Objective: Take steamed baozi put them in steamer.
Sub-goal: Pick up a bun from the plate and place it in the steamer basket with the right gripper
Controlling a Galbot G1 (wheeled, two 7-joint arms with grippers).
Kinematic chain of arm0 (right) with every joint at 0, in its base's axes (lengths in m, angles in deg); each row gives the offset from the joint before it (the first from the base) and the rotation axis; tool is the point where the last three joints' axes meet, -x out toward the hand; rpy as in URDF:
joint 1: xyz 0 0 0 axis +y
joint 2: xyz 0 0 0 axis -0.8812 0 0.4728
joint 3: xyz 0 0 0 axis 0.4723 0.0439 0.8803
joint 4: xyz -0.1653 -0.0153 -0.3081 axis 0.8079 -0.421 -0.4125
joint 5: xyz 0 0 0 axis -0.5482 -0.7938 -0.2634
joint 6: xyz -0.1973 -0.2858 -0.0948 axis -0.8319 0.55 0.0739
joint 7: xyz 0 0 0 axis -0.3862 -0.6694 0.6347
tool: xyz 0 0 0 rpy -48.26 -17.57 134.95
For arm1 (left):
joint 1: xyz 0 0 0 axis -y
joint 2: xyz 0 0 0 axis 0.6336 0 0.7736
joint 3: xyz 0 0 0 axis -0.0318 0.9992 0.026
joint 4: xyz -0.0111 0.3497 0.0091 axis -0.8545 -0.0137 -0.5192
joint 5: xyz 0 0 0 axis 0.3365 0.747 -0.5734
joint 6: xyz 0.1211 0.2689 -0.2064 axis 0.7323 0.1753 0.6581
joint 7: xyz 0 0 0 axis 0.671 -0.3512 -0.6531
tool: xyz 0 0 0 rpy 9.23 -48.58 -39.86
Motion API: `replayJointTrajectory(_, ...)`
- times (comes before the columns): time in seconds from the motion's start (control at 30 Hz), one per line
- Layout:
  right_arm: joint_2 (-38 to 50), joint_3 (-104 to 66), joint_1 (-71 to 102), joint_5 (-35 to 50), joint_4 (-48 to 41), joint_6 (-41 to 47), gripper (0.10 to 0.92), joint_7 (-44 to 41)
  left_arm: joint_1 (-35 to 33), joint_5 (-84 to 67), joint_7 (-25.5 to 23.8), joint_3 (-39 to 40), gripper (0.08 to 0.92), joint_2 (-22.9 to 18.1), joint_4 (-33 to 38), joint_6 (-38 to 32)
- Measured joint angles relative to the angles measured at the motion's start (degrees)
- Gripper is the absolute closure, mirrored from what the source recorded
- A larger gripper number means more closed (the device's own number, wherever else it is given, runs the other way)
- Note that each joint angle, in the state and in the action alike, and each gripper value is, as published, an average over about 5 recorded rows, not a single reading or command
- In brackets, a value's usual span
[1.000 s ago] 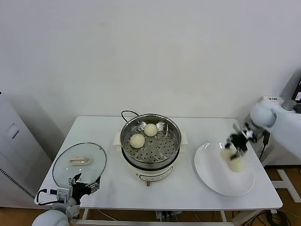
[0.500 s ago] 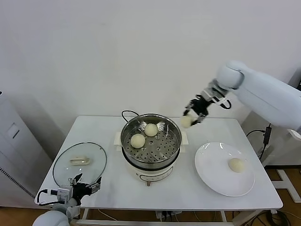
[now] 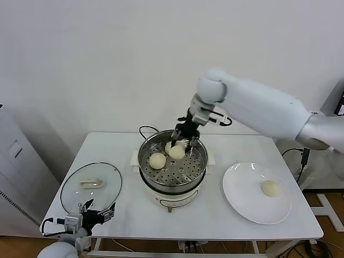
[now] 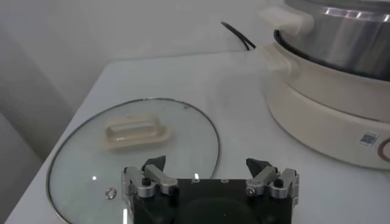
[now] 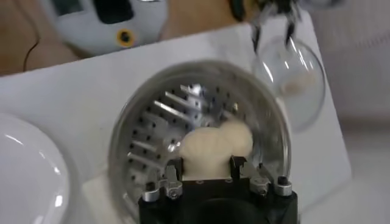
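The steamer [image 3: 183, 173], a shiny steel pot with a perforated bottom, stands mid-table on a white base. My right gripper [image 3: 181, 144] is above it, shut on a steamed baozi [image 3: 177, 152]. The right wrist view shows that bun [image 5: 204, 152] pinched between the fingers above the perforated floor [image 5: 152, 149]. A second baozi [image 3: 157, 160] lies on the steamer floor to the left, and a third [image 3: 169, 145] sits partly hidden behind the held one. Another baozi [image 3: 270, 188] rests on the white plate [image 3: 244, 201]. My left gripper [image 3: 97, 211] hangs open at the table's front left [image 4: 210, 167].
A round glass lid [image 3: 90, 185] with a white handle lies flat at the left, just ahead of the left gripper [image 4: 134, 137]. A black cord [image 3: 145, 129] runs behind the steamer. The plate sits near the table's right front edge.
My right gripper lifted a baozi off the plate, carried it left across the table and brought it over the steamer. The left arm stayed put.
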Motion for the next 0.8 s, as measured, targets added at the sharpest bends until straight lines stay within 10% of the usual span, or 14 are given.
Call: replayJointTrajectory(0.8, -3.70, -2.23, 9.90, -14.24, 2.95, -7.87, 0.497, 0.06, -0.01, -0.08, -0.08, -0.32, 0.177, 0.16, -0.66, -0.20)
